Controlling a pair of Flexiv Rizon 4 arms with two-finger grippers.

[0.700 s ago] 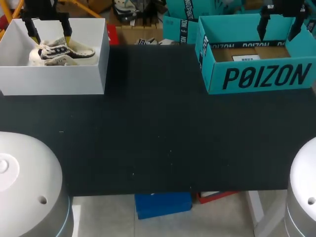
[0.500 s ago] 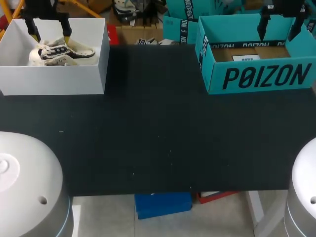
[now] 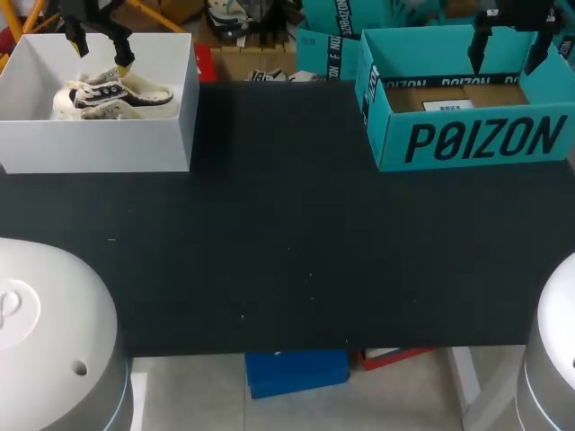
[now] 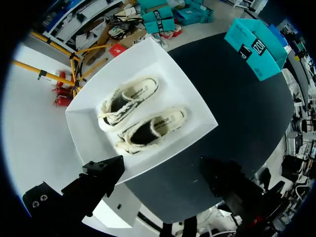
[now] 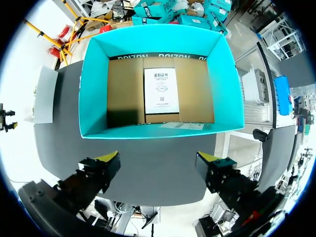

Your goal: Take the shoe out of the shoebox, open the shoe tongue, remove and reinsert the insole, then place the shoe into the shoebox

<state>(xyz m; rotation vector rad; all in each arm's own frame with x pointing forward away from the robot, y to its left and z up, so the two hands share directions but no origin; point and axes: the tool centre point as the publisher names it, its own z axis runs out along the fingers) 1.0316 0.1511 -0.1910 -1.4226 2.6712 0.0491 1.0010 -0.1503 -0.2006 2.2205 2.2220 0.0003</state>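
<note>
Head view: at the frame's upper left, the left gripper (image 3: 101, 47) hangs open above a white shoebox (image 3: 90, 144) holding a pair of cream shoes (image 3: 112, 94). At upper right, the right gripper (image 3: 508, 49) hangs open over a teal box (image 3: 476, 139) on the black table (image 3: 287, 242).

Left wrist view: the shoes (image 4: 143, 116) lie side by side in the white shoebox (image 4: 190, 86), ahead of the spread fingers (image 4: 103, 173).

Right wrist view: the teal box (image 5: 94, 98), with a paper sheet (image 5: 160, 89) on its floor, sits ahead of the parted fingers (image 5: 106, 165).

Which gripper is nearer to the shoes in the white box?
Left. The left gripper hangs open just above the shoes lying in the white box; the right gripper hangs open over the teal box, far off to the other side.
</note>
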